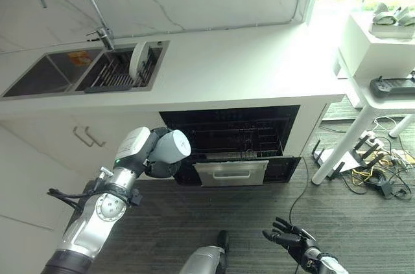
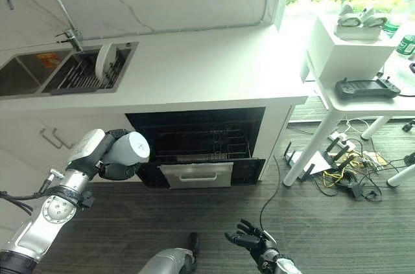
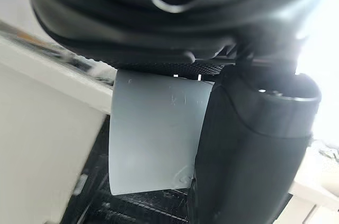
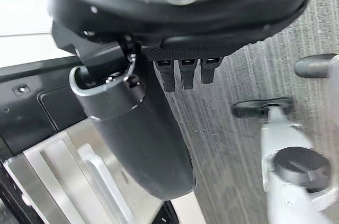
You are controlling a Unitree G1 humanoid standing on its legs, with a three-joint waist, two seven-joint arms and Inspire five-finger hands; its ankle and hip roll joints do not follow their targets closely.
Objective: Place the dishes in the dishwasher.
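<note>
Holding a pale grey-blue cup point(image 1: 173, 145), the left hand point(image 1: 154, 162) is curled around it in front of the open dishwasher point(image 1: 231, 137); in the left wrist view the dark thumb point(image 3: 249, 150) lies along one side of the cup point(image 3: 153, 134), and the fingers on its far side are hidden. The cup is smooth, matt and cylindrical, with faint scratches on its wall; its closed round base shows in the head views, but its mouth cannot be made out. The left hand itself is clearly visible around the cup in the head views.

Right hand point(image 2: 249, 240): low over the dark, ribbed floor point(image 2: 324, 222), fingers spread and holding nothing; its wrist is cut off by the picture's lower edge. In the right wrist view the thumb point(image 4: 143, 144) and short dark fingertips point(image 4: 183, 73) show above the steel front of the pulled-out lower drawer point(image 4: 69, 166).

Dishwasher: a black cavity set under the white table point(image 1: 246, 67), with thin wire racks point(image 1: 240, 138) whose contents are too fine to tell. Its steel drawer front point(image 1: 231, 173) carries a bar handle.

Sink point(image 1: 84, 70), at the table's left end: a round white plate point(image 1: 138, 61) stands on edge in the rack of the right-hand basin, beneath a curved chrome tap point(image 1: 71, 2).
</note>
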